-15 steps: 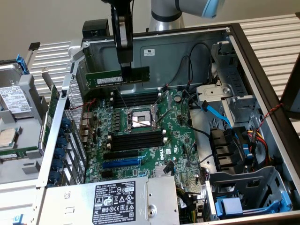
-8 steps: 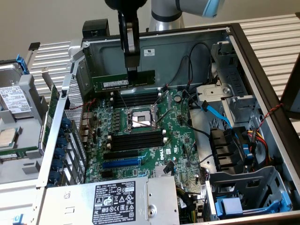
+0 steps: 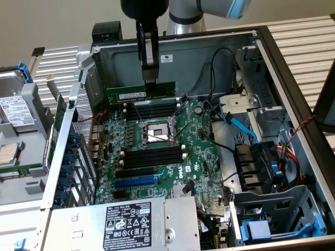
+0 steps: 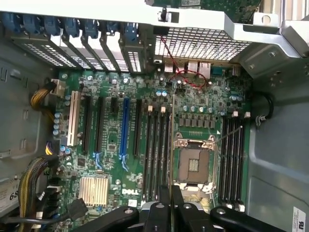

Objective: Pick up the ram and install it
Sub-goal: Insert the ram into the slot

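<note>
I've got the ram (image 3: 140, 94) green with a pale label strip, against my black gripper (image 3: 150, 82). The motherboard (image 3: 196, 151) is a darker green, speckled with silver. Memory slots (image 3: 154, 157) are black, in parallel stripes. One expansion slot (image 3: 135, 182) is bright blue; on the wrist view another slot (image 4: 73, 118) is white. Retention clips (image 4: 72, 26) are blue, all in a row. The wire bundle (image 4: 41, 99) is yellow and black, the thin wire (image 4: 190, 83) red. The heatsink (image 4: 94, 189) is silver and finely ribbed. The power supply (image 3: 178, 219) is grey, its label (image 3: 128, 226) black and white. The SATA cable (image 3: 242, 125) is light blue.
</note>
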Motion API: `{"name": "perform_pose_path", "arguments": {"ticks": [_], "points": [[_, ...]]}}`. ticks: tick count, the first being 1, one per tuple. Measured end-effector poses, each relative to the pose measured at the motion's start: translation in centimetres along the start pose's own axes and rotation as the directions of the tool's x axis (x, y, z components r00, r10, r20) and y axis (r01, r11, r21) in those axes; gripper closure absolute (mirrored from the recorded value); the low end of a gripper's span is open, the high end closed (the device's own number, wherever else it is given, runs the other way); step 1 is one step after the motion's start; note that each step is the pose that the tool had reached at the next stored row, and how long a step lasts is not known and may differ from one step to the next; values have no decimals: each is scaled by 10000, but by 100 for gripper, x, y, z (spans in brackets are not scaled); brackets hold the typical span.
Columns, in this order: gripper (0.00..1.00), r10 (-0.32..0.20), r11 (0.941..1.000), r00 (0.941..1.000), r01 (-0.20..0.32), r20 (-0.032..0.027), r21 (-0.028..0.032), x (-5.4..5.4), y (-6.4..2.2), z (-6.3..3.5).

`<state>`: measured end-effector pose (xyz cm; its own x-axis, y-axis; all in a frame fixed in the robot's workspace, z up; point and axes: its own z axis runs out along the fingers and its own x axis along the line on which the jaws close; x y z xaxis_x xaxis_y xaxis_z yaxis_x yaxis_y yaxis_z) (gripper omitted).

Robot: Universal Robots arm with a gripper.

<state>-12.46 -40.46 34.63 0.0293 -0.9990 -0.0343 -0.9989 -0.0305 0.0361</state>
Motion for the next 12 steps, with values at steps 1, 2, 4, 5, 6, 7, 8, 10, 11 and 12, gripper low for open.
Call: {"name": "perform_pose_path", "arguments": {"ticks": [1,2,4,5,6,7,8,10,11,12], "points": [[87,3,10000,10000,-3,0,2,-3,0,17],[87,3,10000,10000,-3,-1,4,-7,-1,35],[87,3,10000,10000,-3,1,8,-13,-3,72],[87,3,10000,10000,-3,-1,10,-16,-3,91],[87,3,10000,10000,-3,-1,12,-18,-4,108],[87,2,10000,10000,-2,-1,16,-21,-5,127],[87,3,10000,10000,-3,-1,18,-23,-6,144],[87,2,10000,10000,-2,0,23,-27,-7,182],[87,2,10000,10000,-2,-1,24,-29,-8,199],[87,3,10000,10000,-3,-2,27,-29,-8,218]]}}
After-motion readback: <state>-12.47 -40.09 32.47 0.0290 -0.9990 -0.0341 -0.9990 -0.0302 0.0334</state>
